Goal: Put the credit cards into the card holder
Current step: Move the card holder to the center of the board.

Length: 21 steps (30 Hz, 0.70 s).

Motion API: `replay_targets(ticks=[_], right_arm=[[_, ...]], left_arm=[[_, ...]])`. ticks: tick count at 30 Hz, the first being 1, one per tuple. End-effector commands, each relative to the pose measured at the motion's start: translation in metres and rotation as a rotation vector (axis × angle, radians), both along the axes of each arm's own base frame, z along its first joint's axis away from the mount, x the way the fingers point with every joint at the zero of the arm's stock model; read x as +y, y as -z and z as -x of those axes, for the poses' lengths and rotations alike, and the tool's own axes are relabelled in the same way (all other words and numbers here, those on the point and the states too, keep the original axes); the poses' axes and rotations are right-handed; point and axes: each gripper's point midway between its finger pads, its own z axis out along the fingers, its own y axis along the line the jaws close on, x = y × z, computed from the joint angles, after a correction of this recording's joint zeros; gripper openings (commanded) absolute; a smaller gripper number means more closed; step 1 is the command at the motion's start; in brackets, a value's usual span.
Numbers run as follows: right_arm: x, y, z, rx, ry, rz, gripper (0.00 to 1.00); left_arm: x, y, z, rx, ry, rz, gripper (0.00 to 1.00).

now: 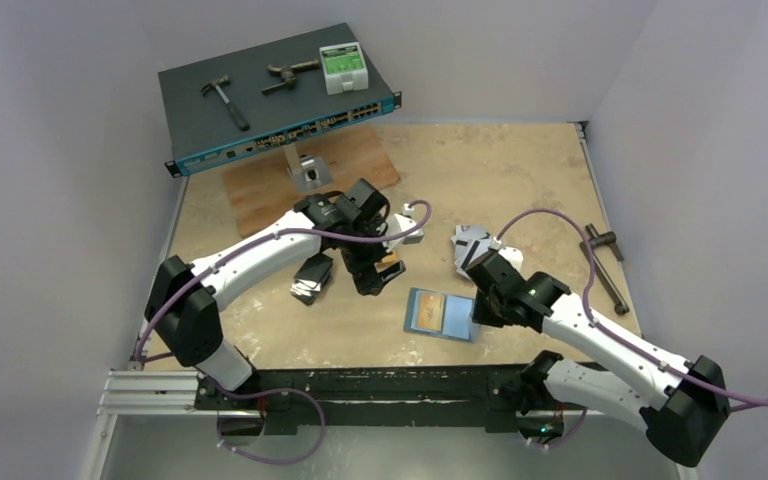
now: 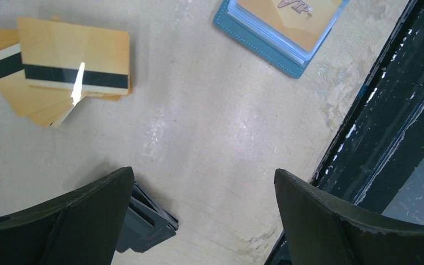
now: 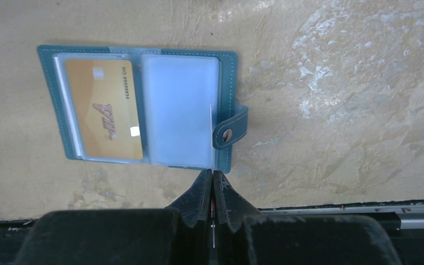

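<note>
Aim: left tool (image 2: 203, 176), wide open and empty, should straddle the top gold card (image 2: 74, 55); right tool (image 3: 212, 179) shut on a thin sheet, at card holder (image 3: 227, 72).

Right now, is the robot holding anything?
Left gripper: open, nothing. Right gripper: shut on a thin sheet, edge-on over the card holder, by its near edge; card or sleeve, cannot tell.

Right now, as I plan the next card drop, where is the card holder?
The card holder lies open on the table, just right of centre near the front rail in the top view, with the right gripper at its snap-button edge.
</note>
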Motion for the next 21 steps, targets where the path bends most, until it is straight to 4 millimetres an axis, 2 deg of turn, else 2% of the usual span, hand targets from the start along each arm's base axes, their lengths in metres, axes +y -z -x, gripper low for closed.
replay_targets(ticks=[1, 6, 9, 14, 19, 21], right_arm=[[-0.005, -0.007, -0.002, -0.009, 0.054, 0.055, 0.0], [-0.005, -0.006, 0.005, 0.003, 0.068, 0.07, 0.0], [-0.005, -0.006, 0.008, 0.004, 0.076, 0.053, 0.0], [-0.002, 0.003, 0.013, 0.017, 0.083, 0.023, 0.0], [-0.002, 0.007, 0.017, 0.007, 0.095, -0.006, 0.0], [-0.003, 0.008, 0.018, 0.011, 0.098, -0.001, 0.0]], left_arm=[[-0.026, -0.004, -0.015, -0.078, 0.07, 0.019, 1.0], [-0.055, 0.007, -0.014, 0.001, 0.071, 0.047, 1.0], [-0.065, 0.019, -0.009, 0.076, 0.042, 0.058, 1.0], [-0.063, 0.048, 0.005, 0.203, -0.083, 0.025, 1.0], [-0.058, 0.075, 0.034, 0.419, -0.236, -0.03, 1.0], [-0.059, 0.087, 0.04, 0.474, -0.282, -0.046, 1.0]])
